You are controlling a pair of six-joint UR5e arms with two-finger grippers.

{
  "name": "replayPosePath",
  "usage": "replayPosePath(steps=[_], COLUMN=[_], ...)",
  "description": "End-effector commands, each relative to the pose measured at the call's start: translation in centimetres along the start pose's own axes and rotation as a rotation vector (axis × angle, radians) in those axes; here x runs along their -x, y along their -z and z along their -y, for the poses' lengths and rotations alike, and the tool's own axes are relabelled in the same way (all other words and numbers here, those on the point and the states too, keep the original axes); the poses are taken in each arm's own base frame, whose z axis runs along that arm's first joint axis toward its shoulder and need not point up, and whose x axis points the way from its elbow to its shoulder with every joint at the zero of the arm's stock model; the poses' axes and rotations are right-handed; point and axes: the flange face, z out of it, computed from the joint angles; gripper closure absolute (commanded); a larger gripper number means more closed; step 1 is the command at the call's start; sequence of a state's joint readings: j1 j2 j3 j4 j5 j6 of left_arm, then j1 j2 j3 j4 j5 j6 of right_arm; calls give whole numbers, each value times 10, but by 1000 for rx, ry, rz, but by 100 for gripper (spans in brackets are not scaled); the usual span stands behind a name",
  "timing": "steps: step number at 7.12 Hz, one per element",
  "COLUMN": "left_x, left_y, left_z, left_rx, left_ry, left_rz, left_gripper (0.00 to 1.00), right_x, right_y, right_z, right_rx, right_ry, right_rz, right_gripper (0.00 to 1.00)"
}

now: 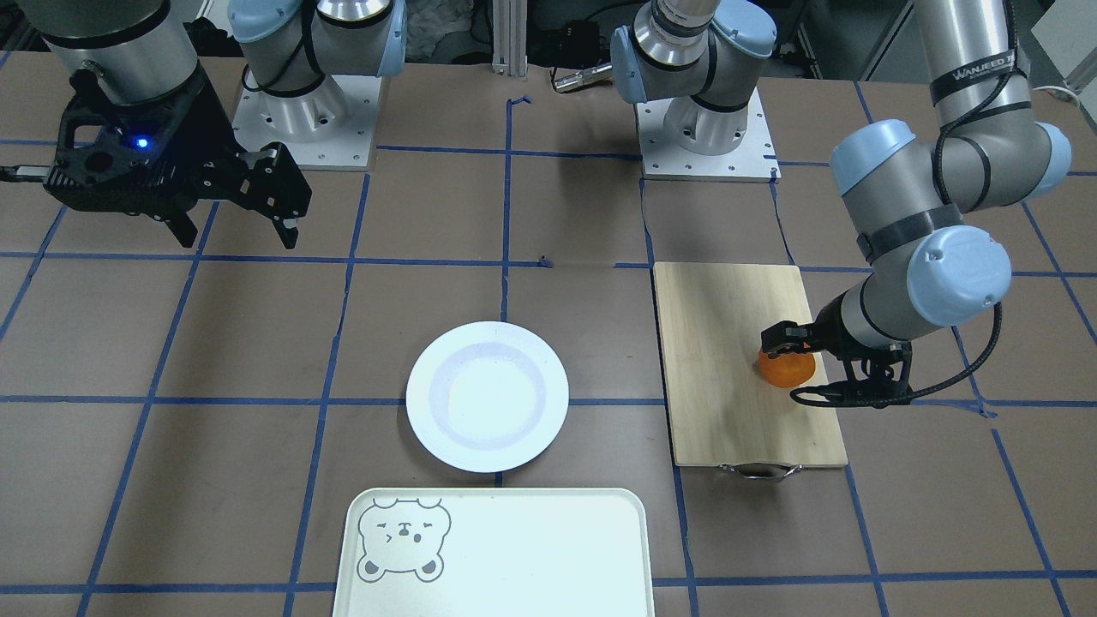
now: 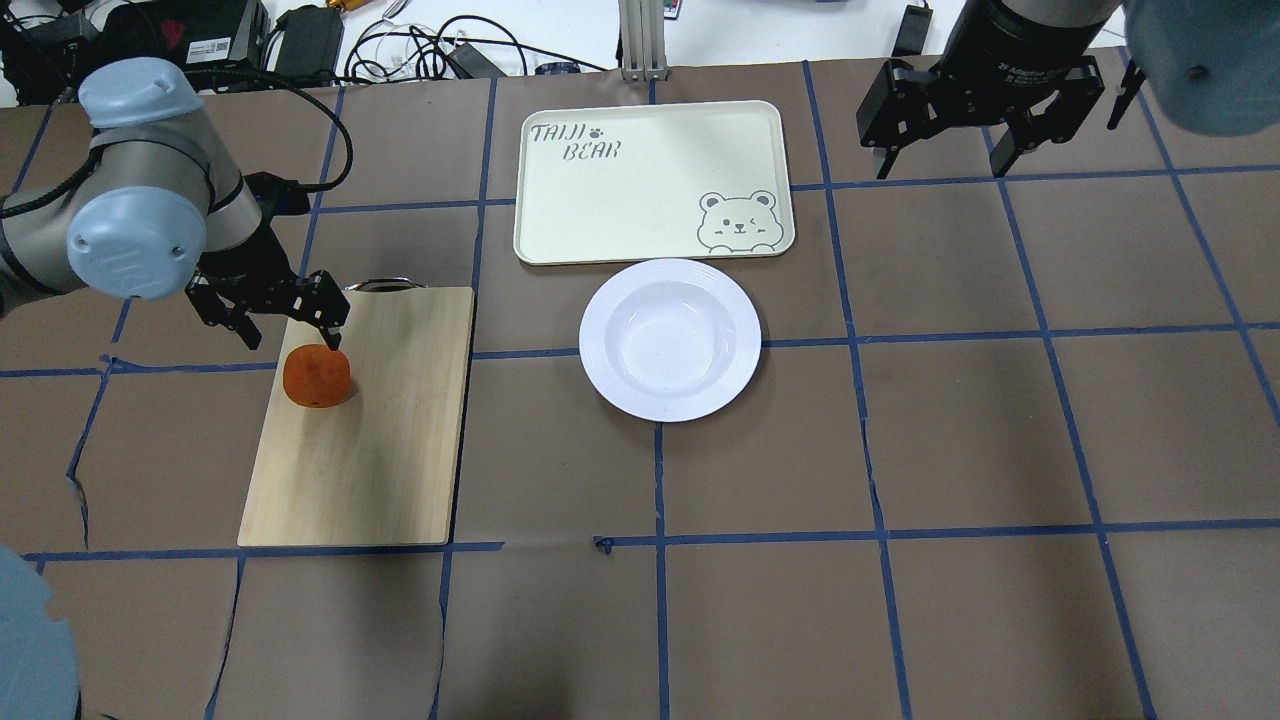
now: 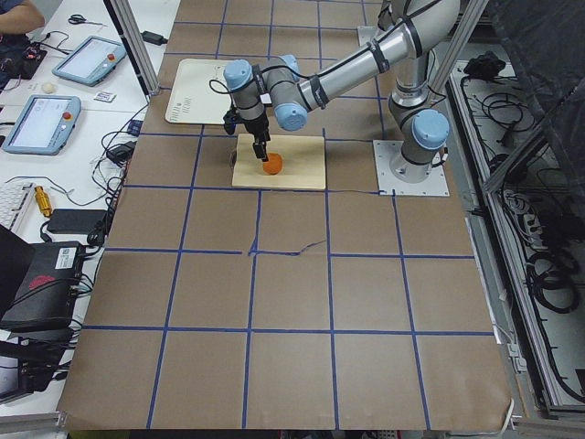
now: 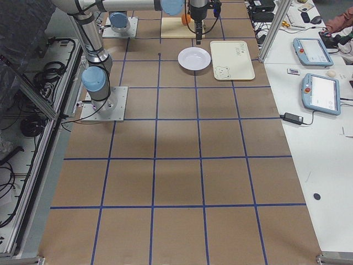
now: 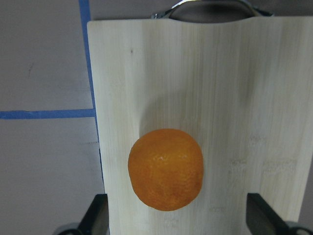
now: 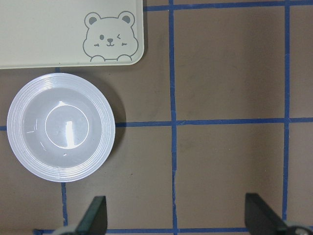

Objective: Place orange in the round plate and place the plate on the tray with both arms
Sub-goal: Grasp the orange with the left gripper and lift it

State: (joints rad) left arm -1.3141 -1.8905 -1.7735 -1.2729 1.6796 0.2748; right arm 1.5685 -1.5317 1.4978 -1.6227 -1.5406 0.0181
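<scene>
The orange sits on the cutting board near its handle end, btwn the spread fingers of the left gripper, w/ the tips just over it. It's round, so no long axis. The right gripper, fingers also spread, hangs well apart high over the open table. Count: 1 orange, 1 round plate, empty, just beside 1 tray.

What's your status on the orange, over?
Left claw open at orange, no grip. Orange on board; plate empty, beside tray. Right claw open, empty. Nothing in the way.
</scene>
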Motion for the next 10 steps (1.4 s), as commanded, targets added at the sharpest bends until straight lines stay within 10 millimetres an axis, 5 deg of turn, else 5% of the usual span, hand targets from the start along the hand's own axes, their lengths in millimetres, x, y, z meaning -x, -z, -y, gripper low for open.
replayPosePath(steps=[1, 4, 6, 9, 10], left_x=[3, 6, 7, -24, -67], left_y=[-32, -44, -34, 10, 16], left_z=[14, 17, 18, 26, 27], left_rx=[33, 43, 29, -14, -28], left_ry=[-10, -50, -41, 53, 72], left_rz=[6, -7, -8, -159, -231], left_gripper=[4, 54, 92, 95, 95], right_x=[1, 2, 0, -3, -4], right_y=[9, -16, -8, -6, -5], right_z=[2, 11, 10, 10, 9], right_rx=[-27, 15, 3, 0, 0], right_ry=[7, 12, 6, 0, -1], right_rz=[-3, -1, 12, 9, 7], right_gripper=[0, 0, 0, 0, 0])
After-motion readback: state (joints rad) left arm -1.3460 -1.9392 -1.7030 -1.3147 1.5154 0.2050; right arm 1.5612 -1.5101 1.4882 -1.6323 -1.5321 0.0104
